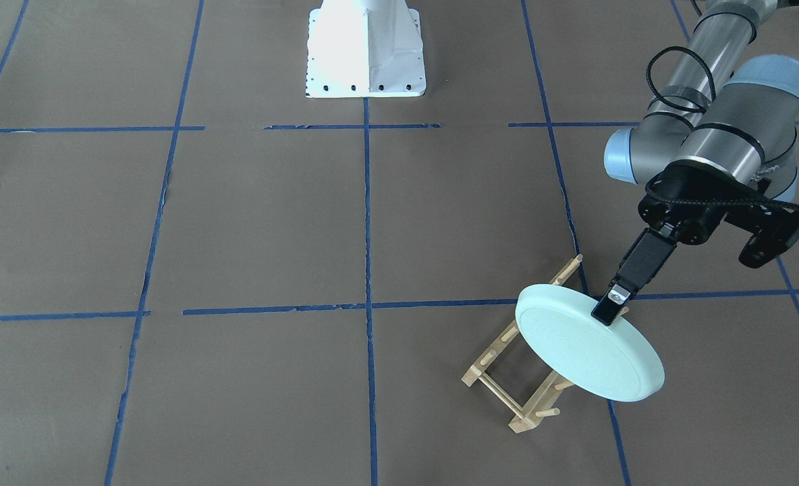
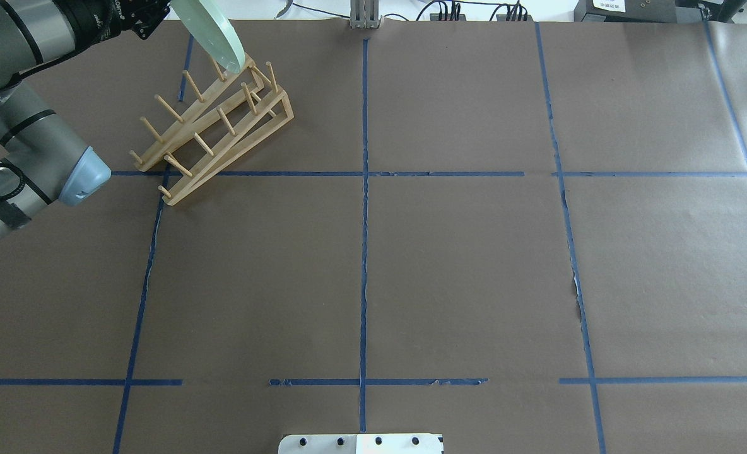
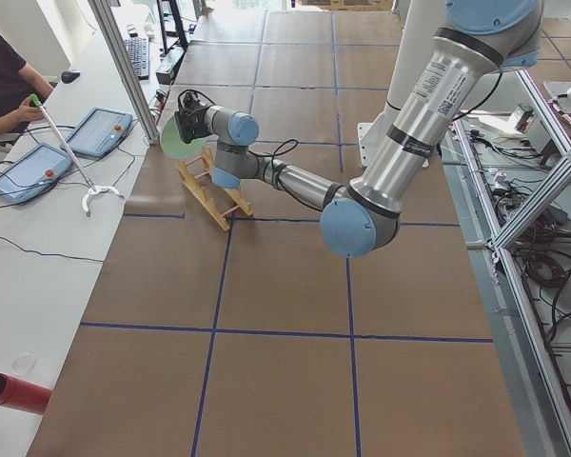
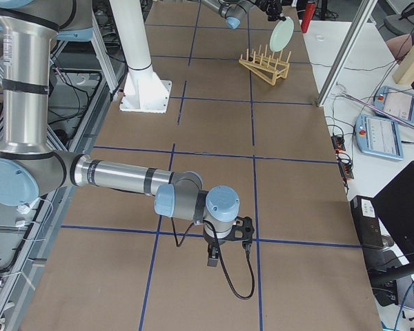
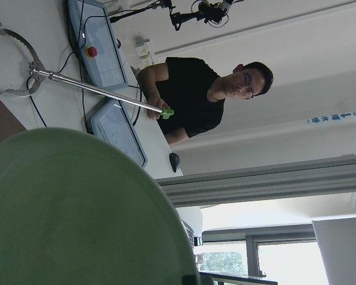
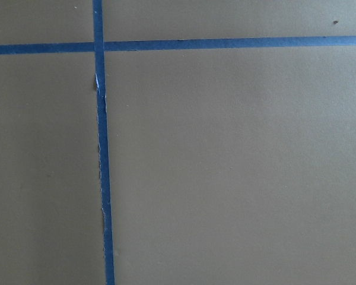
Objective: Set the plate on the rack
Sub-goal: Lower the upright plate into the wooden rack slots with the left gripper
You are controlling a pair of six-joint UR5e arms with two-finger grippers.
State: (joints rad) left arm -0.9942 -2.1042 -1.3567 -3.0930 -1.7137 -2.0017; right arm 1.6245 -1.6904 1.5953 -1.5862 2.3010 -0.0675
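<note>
The pale mint-green plate is held on edge and tilted over the light-wood rack, at the rack's end farthest from the robot. My left gripper is shut on the plate's upper rim. In the overhead view the plate's lower edge is close to the pegs at the rack's far end; I cannot tell if it touches them. The plate fills the lower left of the left wrist view. My right gripper hangs low over the table far from the rack; I cannot tell if it is open or shut.
The white robot base stands at the table's middle edge. Blue tape lines grid the brown table cover. Beyond the rack, an operator sits at a side table with tablets and a grabber stick.
</note>
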